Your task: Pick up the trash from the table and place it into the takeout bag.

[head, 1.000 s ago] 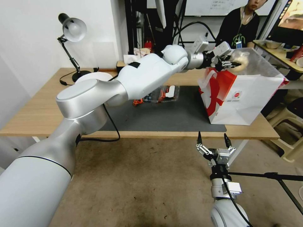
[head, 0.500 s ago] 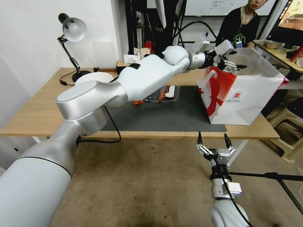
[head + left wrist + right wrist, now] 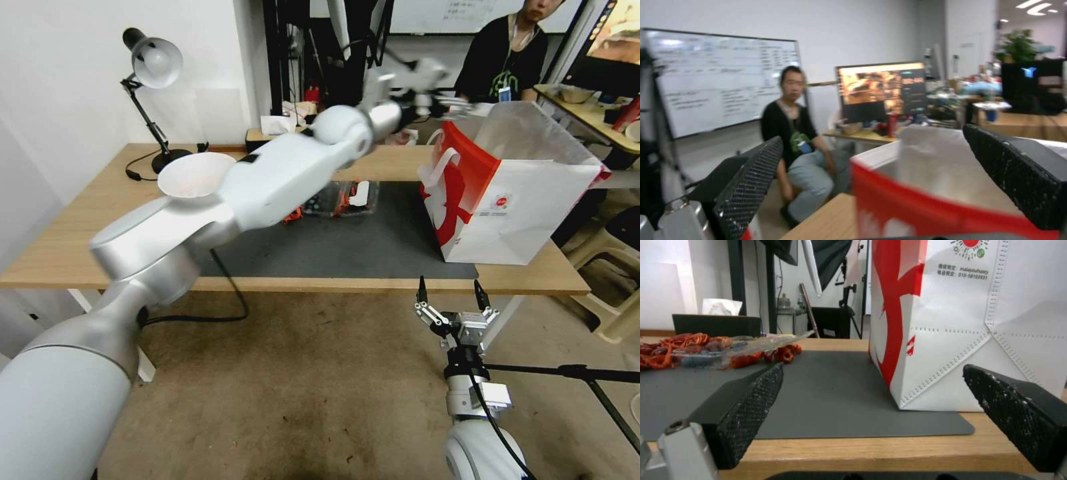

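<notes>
Even indoor light, wide-angle bending at edges, motion-blurred left arm.

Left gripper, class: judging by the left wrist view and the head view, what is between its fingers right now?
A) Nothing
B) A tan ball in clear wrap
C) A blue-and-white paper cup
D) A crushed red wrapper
A. In the left wrist view the left gripper has its two black fingers spread wide with nothing between them, just above the open top of the takeout bag.
</notes>
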Available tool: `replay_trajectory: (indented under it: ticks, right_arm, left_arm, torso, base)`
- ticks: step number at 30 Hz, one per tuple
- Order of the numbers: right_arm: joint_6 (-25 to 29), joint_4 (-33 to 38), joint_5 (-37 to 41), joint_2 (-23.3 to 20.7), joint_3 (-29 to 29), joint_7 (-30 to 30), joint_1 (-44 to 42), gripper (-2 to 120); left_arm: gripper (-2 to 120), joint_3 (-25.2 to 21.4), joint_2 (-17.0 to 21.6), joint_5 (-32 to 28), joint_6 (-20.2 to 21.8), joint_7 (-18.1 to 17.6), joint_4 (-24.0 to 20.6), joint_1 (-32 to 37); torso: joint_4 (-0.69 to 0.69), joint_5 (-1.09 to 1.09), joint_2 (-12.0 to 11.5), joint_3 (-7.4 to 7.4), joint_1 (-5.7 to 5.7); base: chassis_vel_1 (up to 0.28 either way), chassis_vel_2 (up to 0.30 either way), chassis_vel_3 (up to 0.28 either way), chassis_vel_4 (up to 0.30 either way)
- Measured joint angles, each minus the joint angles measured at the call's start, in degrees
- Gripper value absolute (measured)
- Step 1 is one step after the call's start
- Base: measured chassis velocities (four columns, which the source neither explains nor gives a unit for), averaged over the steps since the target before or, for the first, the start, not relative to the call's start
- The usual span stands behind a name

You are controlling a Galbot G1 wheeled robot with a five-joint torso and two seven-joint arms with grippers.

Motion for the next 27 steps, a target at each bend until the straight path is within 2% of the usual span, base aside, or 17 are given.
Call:
replay_trajectory:
  ticks: [2,7,13,19,22,27]
  right_arm:
    - [-0.1,0.2,-0.1,0.0,0.2,0.1,-0.3,100]
    - [-0.2,0.5,-0.1,0.1,0.2,0.2,-0.3,100]
    - [-0.4,0.7,-0.1,-0.1,0.3,0.3,-0.5,100]
    - [-0.5,0.7,-0.1,-0.1,0.2,0.3,-0.5,100]
    - [-0.7,0.7,-0.2,-0.1,0.1,0.4,-0.4,100]
    - [-0.9,0.7,-0.2,-0.2,0.1,0.4,-0.4,100]
  left_arm:
    - [100,-1.5,2.1,-0.1,0.3,-1.8,-1.9,1.6]
    - [100,-3.2,5.3,-0.4,1.4,-5.0,-5.2,4.1]
    - [100,-6.3,10.5,-0.5,2.9,-9.7,-12.0,9.7]
    - [100,-9.0,14.3,-0.3,3.2,-11.3,-15.9,13.8]
    - [100,-12.1,18.4,0.5,3.4,-11.8,-19.3,17.7]
    - [100,-15.6,21.3,1.4,3.6,-12.1,-22.2,21.1]
  torso:
    - [-0.05,0.0,0.0,0.0,0.0]
    - [-0.03,0.01,0.0,0.0,0.0]
    - [-0.03,0.02,0.0,0.0,0.0]
    - [-0.03,0.01,0.0,0.0,0.0]
    - [-0.02,0.02,0.0,0.0,0.0]
    - [-0.03,0.01,0.0,0.0,0.0]
  base:
    - [0.0,0.0,0.0,0.0]
    - [0.0,0.0,0.0,0.0]
    - [0.0,0.0,0.0,0.0]
    - [0.0,0.0,0.0,0.0]
    - [0.0,0.0,0.0,0.0]
    - [0.0,0.0,0.0,0.0]
